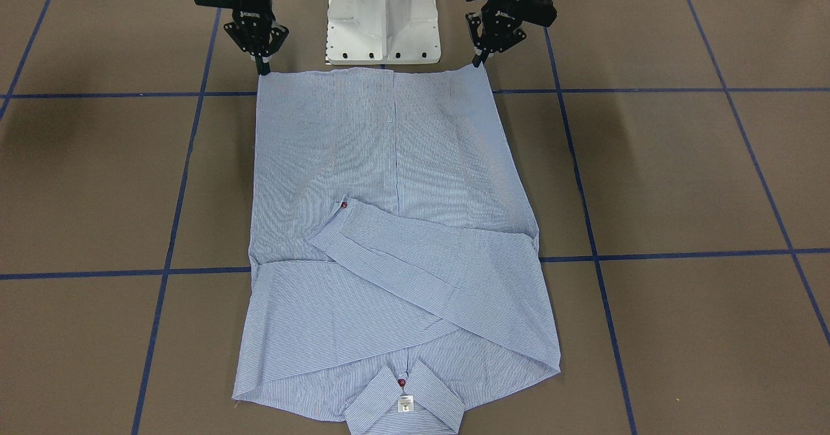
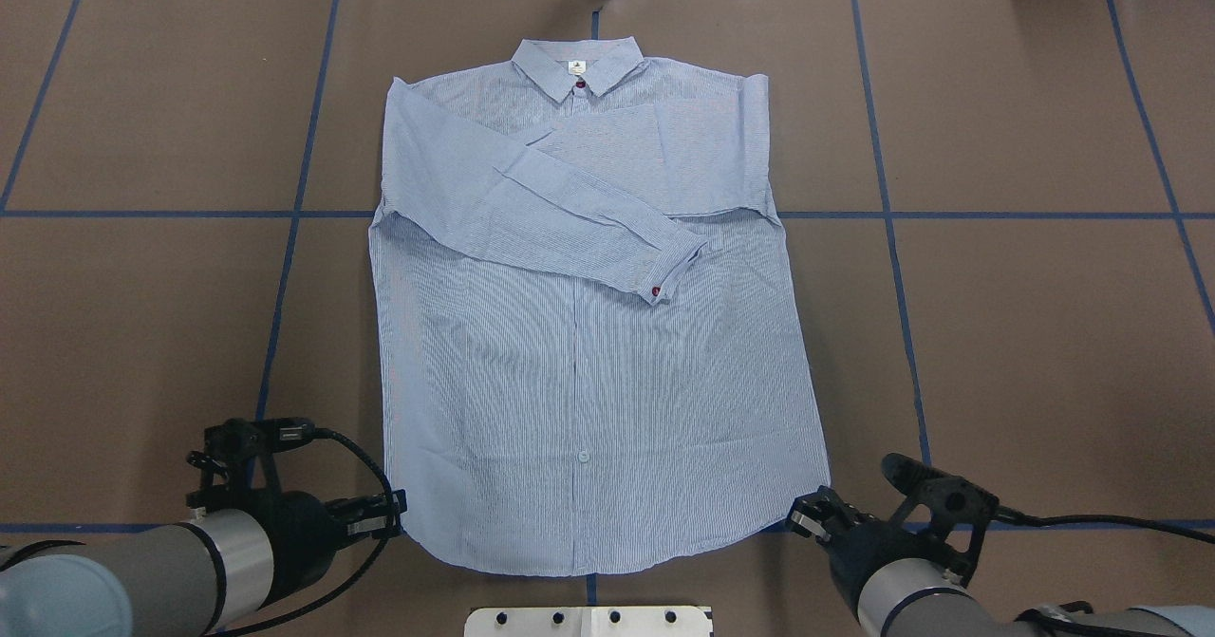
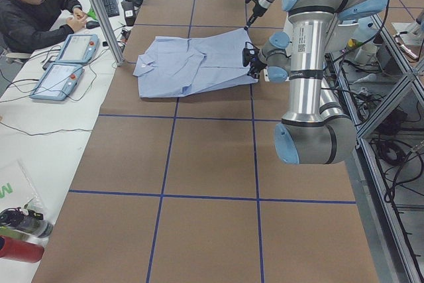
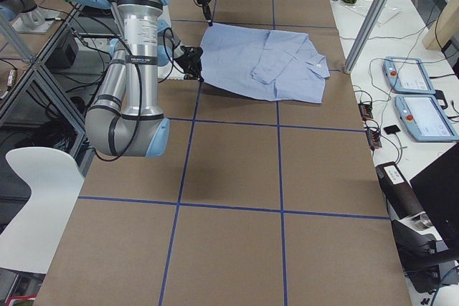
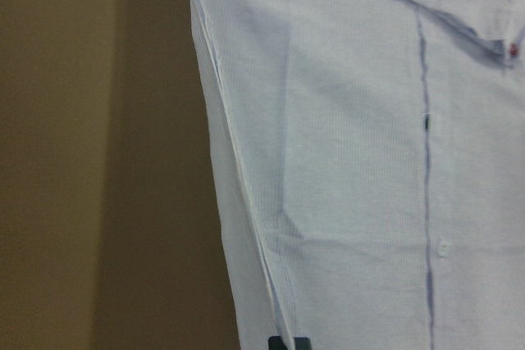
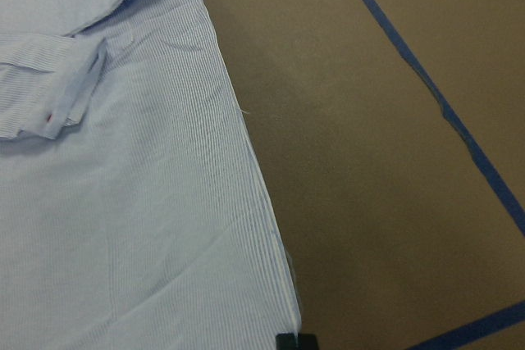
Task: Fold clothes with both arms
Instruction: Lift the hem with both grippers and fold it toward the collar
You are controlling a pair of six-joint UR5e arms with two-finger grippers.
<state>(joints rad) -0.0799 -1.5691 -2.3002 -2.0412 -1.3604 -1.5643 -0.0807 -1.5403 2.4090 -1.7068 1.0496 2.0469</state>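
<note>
shirt: light blue, fine white stripes. buttons at collar and cuff: dark red. neck label: white. worktop: brown, gridded with dark blue tape lines. left gripper and right gripper: black. left arm and right arm: silver-grey, pale blue joint caps. pedestal: white.

Only legible txt: "ROBOTIQ" on right gripper; neck label unreadable.

We hold our left gripper low at seven o'clock and our right gripper at five, both pinched onto the shirt.
</note>
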